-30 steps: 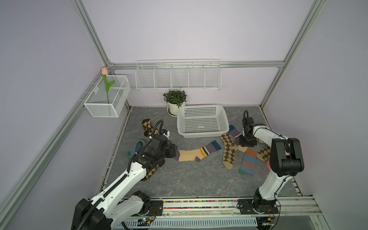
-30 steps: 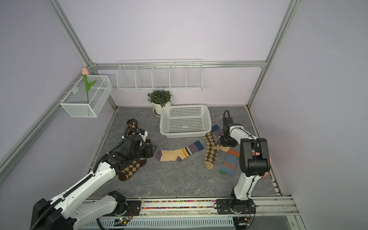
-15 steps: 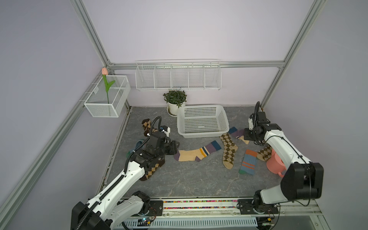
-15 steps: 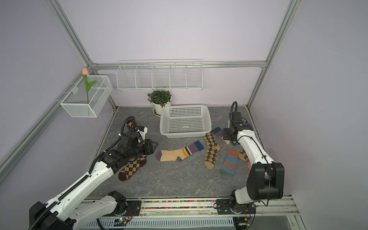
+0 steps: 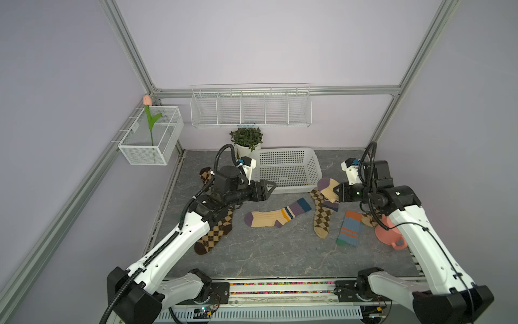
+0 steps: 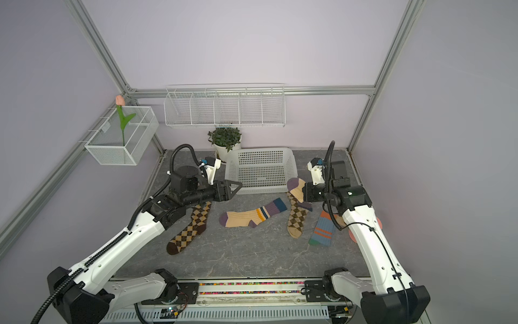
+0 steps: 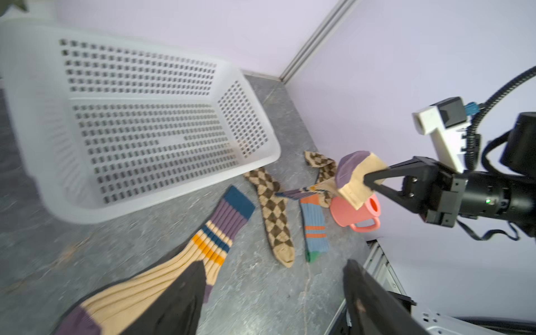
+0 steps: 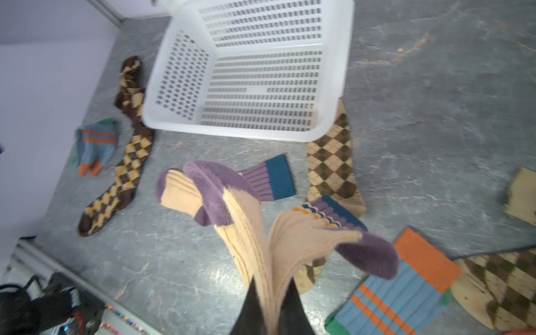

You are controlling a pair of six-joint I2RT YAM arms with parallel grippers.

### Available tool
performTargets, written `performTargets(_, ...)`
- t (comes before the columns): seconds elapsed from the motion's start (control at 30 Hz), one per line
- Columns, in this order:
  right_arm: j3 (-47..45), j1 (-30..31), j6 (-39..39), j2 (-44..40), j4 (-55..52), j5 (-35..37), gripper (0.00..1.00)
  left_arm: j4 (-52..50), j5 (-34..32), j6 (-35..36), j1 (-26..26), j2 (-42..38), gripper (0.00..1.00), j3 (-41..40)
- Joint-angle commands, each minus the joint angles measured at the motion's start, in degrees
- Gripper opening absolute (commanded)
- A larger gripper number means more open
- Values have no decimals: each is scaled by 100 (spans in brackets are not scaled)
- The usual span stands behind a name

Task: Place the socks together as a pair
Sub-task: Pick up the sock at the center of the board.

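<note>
Aloft, right jaws pinch the cream purple-toed sock [image 5: 328,188]

The white perforated plastic basket [image 5: 291,190] stands at the back centre of the grey marbled tabletop [image 5: 266,258], with the green potted plant [image 5: 246,137] behind its left corner. In front, from left to right, lie:

- dark-brown argyle knit sock [image 5: 213,237]
- cream ribbed knit sock [image 5: 269,218]
- tan argyle knit sock [image 5: 321,221]
- blue orange-striped knit sock [image 5: 349,228]
- pink plastic watering can [image 5: 385,235]

A second cream ribbed knit sock [image 5: 328,189] is raised over the tan sock's basket end.
</note>
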Motion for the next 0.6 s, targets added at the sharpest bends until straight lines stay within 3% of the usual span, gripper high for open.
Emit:
performTargets(0.0, 15, 197, 198, -205, 83, -863, 7, 194, 207, 4, -197, 175, 77, 269)
performTargets(0.2, -216, 433, 375, -347, 523, -1773, 7, 198, 264, 163, -408, 427, 76, 476)
performTargets(0.4, -338, 846, 697, -370, 888, -1403, 7, 366, 188, 139, -630, 568, 74, 545)
performTargets(0.57, -500, 1266, 939, -262, 1315, -1491, 7, 308, 55, 312, -1016, 952, 72, 873)
